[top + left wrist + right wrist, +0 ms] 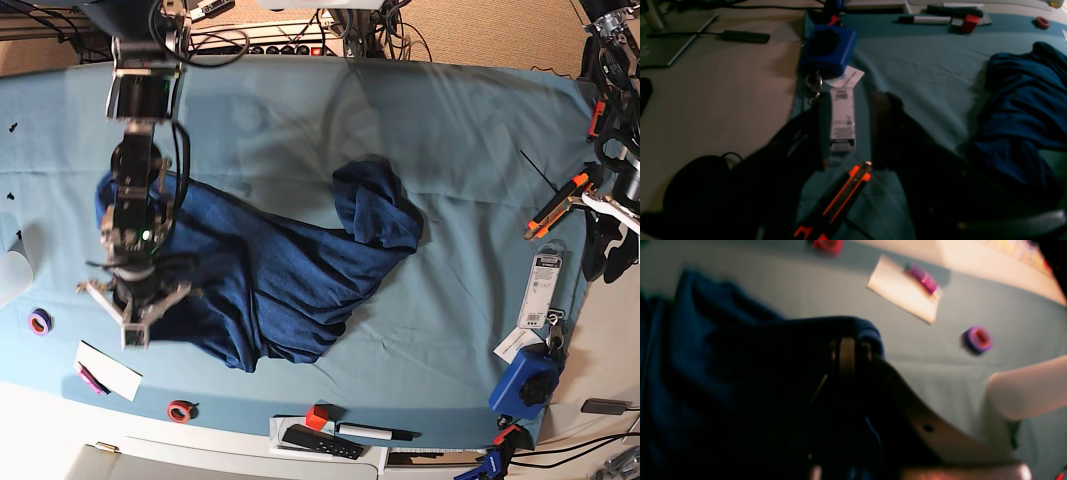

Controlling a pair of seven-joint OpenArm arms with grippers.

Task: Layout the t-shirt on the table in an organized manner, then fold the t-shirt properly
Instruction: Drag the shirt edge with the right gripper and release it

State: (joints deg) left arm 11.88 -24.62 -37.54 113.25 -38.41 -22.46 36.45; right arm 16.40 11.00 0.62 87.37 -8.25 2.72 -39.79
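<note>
Close under the left wrist camera lies an orange-and-black utility knife (836, 200), and just beyond it a white labelled blister pack (842, 118) sits between the two dark fingers of the left gripper (853, 128), which stand apart with nothing between them but that pack lying flat on the cloth below. Farther on are a blue box with a black knob (827, 50), a white tag (846, 77) beside it, then a black-and-white marker (925, 20) and a red cube (969, 23) near the far edge.

The table (470, 130) is draped in light teal cloth, with beige surface past its edge at the left arm's side. The t-shirt (270, 265) lies crumpled left of centre in the base view, one lobe bunched toward the middle.

At the right arm's side, a purple tape roll (977, 339), a white card (903, 290) with a pink item on it, and a red ring (180, 410) lie on the cloth clear of the shirt. The right gripper (134, 300) reaches down over the shirt's outer edge; the blurred wrist view shows its fingers closed on a fold of navy fabric (860, 328). The left arm (610, 215) hangs at the table's opposite edge, well apart from the shirt.
</note>
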